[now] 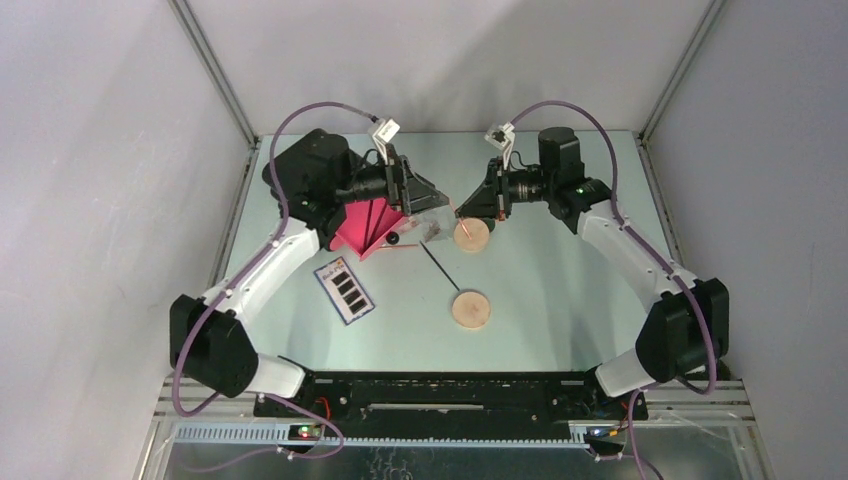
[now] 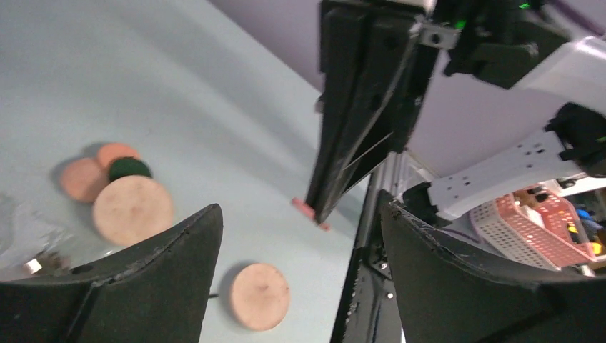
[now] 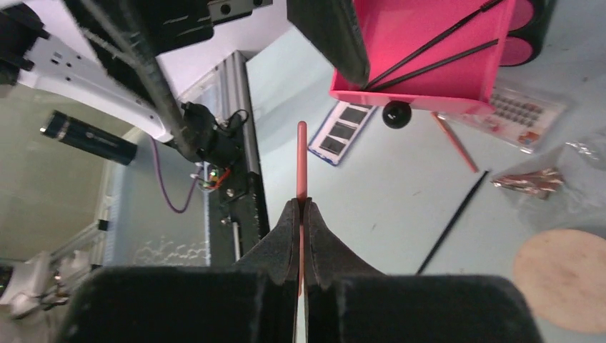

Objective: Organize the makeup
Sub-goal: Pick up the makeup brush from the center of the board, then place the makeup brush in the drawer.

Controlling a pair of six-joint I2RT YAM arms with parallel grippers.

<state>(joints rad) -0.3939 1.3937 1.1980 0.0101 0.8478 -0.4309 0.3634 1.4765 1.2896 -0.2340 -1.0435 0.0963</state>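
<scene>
My right gripper point(image 3: 301, 204) is shut on a thin pink stick point(image 3: 301, 161) and holds it above the table, over the far tan disc point(image 1: 471, 234). It also shows in the top view point(image 1: 480, 207). My left gripper point(image 2: 300, 207) is open and empty, beside a pulled-out pink drawer point(image 1: 365, 228). It also shows in the top view point(image 1: 430, 200). A second tan disc point(image 1: 471, 308) lies nearer, with a thin black stick point(image 1: 440, 268) between the discs. The palette point(image 1: 344, 290) lies at the left. Peach rounds point(image 2: 82, 179) and a dark-green round point(image 2: 129, 168) lie together. A clear packet point(image 3: 543, 179) lies by the far disc.
The pink drawer point(image 3: 429, 50) holds thin black sticks and has a black knob point(image 3: 395, 114). Another pink stick point(image 3: 454, 143) and a dotted packet point(image 3: 518, 111) lie below it. Grey walls enclose the table on three sides.
</scene>
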